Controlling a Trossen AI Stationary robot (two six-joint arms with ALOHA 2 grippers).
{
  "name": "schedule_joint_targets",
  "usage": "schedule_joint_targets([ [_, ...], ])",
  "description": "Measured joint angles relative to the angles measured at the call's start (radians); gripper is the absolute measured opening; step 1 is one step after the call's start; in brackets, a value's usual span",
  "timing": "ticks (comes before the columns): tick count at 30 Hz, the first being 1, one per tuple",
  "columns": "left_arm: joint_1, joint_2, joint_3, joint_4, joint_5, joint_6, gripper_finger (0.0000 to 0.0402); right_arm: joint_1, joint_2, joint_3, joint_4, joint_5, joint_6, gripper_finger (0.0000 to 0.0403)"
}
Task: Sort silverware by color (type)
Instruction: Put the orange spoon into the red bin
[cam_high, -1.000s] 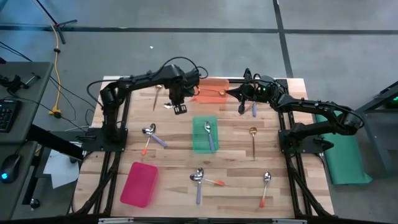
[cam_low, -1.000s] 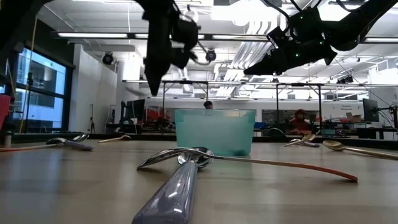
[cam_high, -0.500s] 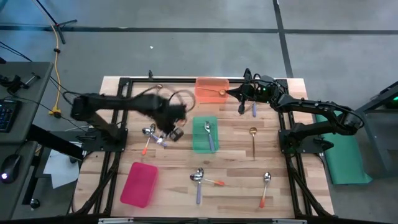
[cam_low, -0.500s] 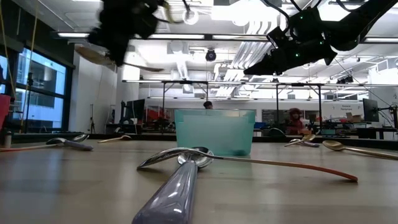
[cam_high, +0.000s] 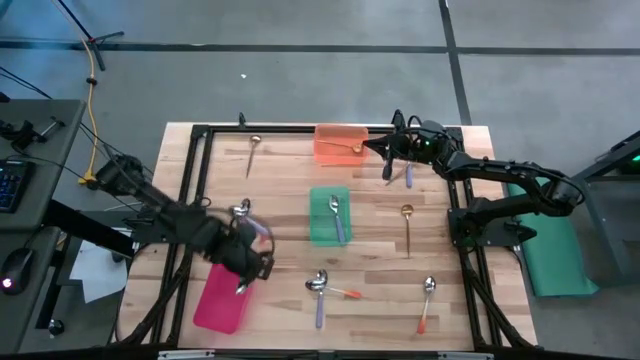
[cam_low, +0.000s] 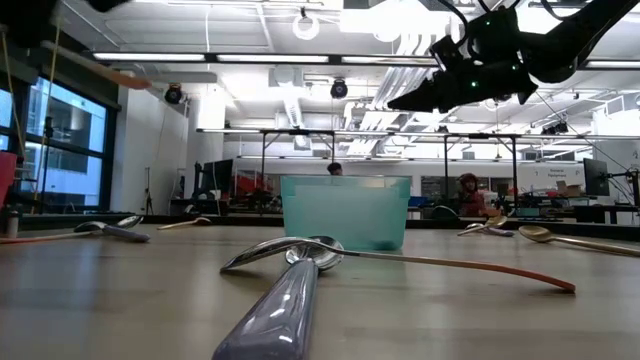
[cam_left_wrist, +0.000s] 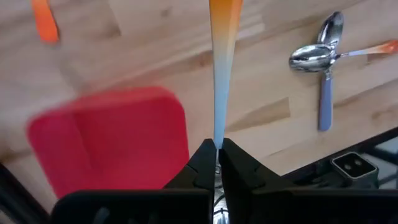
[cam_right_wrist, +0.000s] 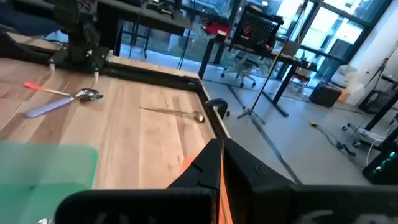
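The left gripper (cam_left_wrist: 217, 163) is pinching an orange-handled spoon (cam_left_wrist: 222, 56) right above the red tray (cam_high: 222, 296), near the table's (cam_high: 480, 300) front edge. Three trays total. The right gripper (cam_high: 385, 148) is hanging shut beside the orange tray (cam_high: 333, 151), nothing in it.

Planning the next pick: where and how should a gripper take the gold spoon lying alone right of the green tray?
Take the gold spoon at mid-handle, coming straight down with the fingers closing across it. It lies flat on the table with nothing touching it, and the handle is straight and thin. The rounded bowl would likely slip.
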Motion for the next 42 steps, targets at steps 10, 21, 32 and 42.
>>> schedule_joint_targets([
  [10, -0.217, 0.119, -0.012, 0.086, -0.023, -0.296, 0.0001, 0.000, 0.000, 0.000, 0.048, 0.000, 0.006, 0.0000],
  [21, -0.362, 0.223, -0.012, 0.063, 0.045, -0.340, 0.0000, 0.000, 0.000, 0.000, 0.044, 0.000, 0.021, 0.0000],
  [32, -0.324, 0.259, -0.012, 0.004, 0.036, -0.236, 0.0000, 0.000, 0.000, 0.000, 0.046, 0.000, 0.024, 0.0000],
  [42, -0.250, 0.259, -0.012, 0.109, -0.001, -0.162, 0.0000, 0.000, 0.000, 0.000, 0.045, 0.000, 0.024, 0.0000],
])
